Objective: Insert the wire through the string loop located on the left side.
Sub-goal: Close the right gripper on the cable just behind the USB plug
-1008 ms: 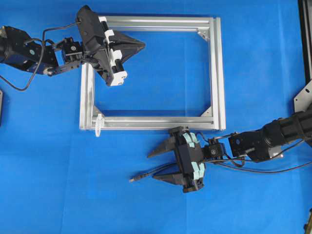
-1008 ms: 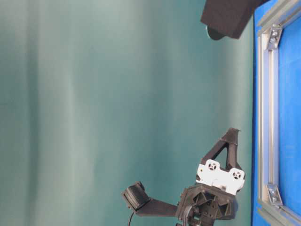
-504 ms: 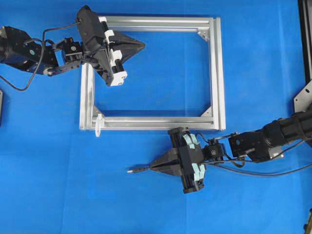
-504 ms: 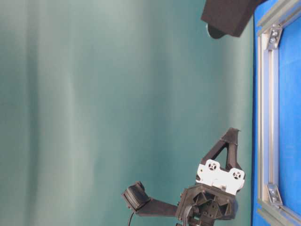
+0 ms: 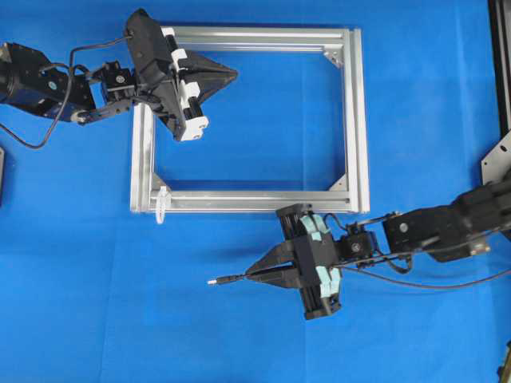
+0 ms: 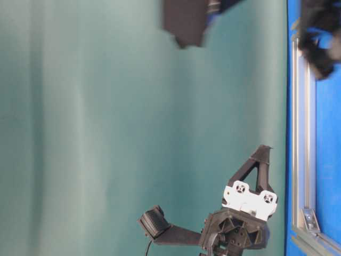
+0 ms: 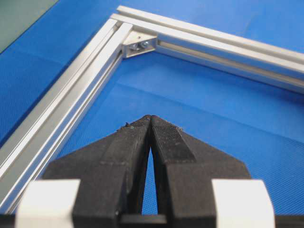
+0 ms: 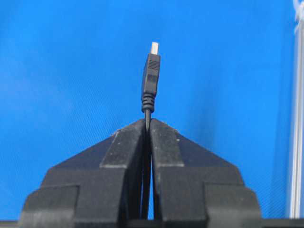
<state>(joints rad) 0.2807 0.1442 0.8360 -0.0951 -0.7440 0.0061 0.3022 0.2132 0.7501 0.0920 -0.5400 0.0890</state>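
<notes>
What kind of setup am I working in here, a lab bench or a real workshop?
Most likely a lab test bench: a plain blue mat covers the table, a bare aluminium frame lies flat on it as a fixture, and a plain teal backdrop stands behind.

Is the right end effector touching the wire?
Touching. Right wrist view: the right end effector is shut on the wire just behind the plug.

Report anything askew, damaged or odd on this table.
Nothing stands out. The silver aluminium frame lies flat and square, the small white string loop hangs on its corner, and the right end effector holds the thin black wire straight.
</notes>
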